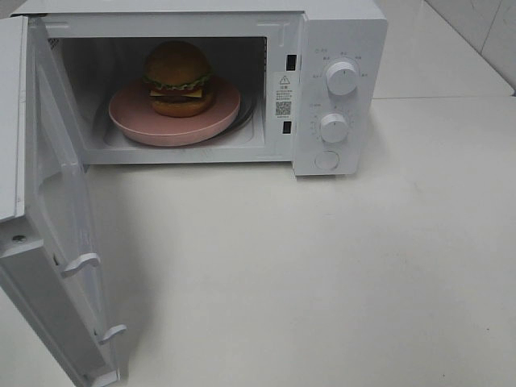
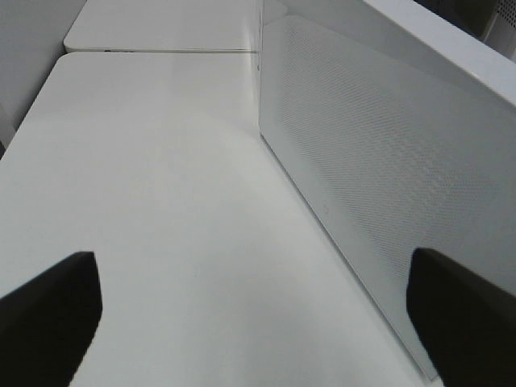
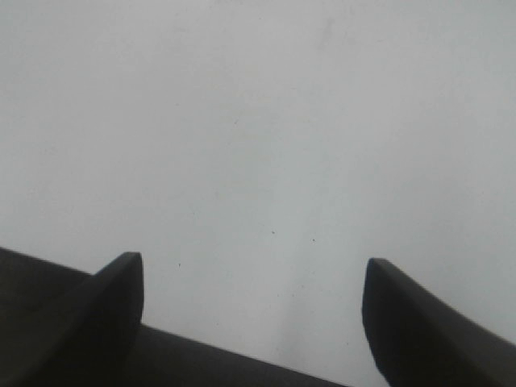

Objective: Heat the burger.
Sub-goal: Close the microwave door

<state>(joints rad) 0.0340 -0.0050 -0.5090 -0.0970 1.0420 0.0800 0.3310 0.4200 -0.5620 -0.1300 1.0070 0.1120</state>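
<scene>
The burger, golden-brown bun over lettuce, tomato and cheese, sits on a round pink plate inside the white microwave. The microwave door hangs wide open toward the front left. Neither arm appears in the exterior high view. In the left wrist view my left gripper is open and empty, its dark fingertips spread over the white table beside the door's perforated panel. In the right wrist view my right gripper is open and empty above bare white tabletop.
Two white knobs and a round button are on the microwave's control panel. The white table stretches in front and to the right of the microwave. A second white tabletop adjoins beyond the door.
</scene>
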